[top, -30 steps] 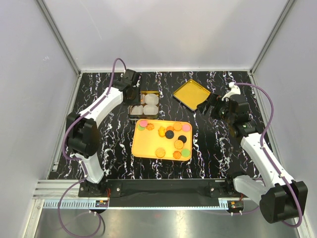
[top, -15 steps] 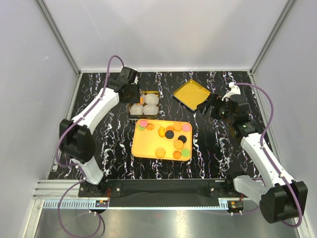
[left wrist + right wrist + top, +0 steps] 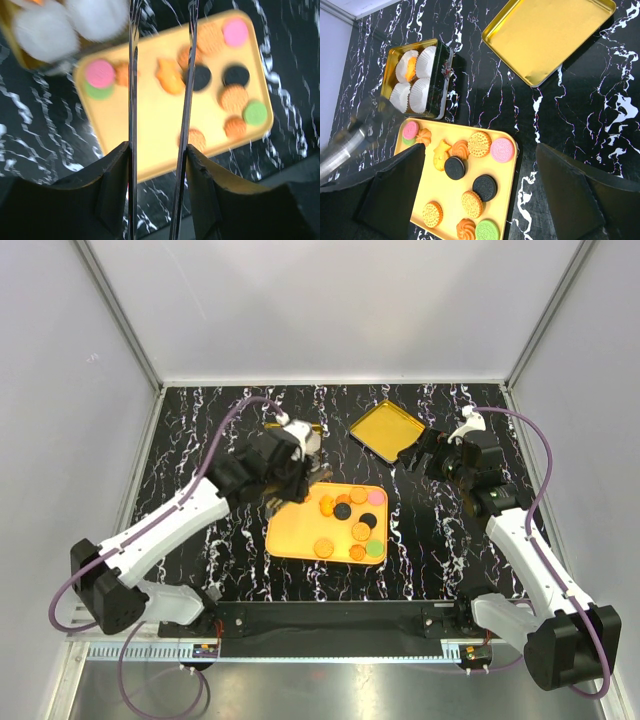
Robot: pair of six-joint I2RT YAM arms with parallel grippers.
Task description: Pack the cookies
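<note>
Left end effector (image 3: 303, 472) about half open, empty, over the yellow tray's (image 3: 295, 540) 11 o'clock corner. The cookies (image 3: 479, 144) on the tray run from under me out to 4 o'clock. Right end effector (image 3: 417, 454) wide open, empty, cookies at its 8 o'clock. Tin (image 3: 442, 75) at the tray's 12 holds four paper cups (image 3: 427, 61), one with an orange cookie (image 3: 410, 67). Lid (image 3: 550, 35) on the desk (image 3: 420, 540) at 1.

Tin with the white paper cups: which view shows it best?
Right wrist: the tin and its four cups are sharp. From the top, the left arm hides most of it; the left wrist shows a blurred corner.
</note>
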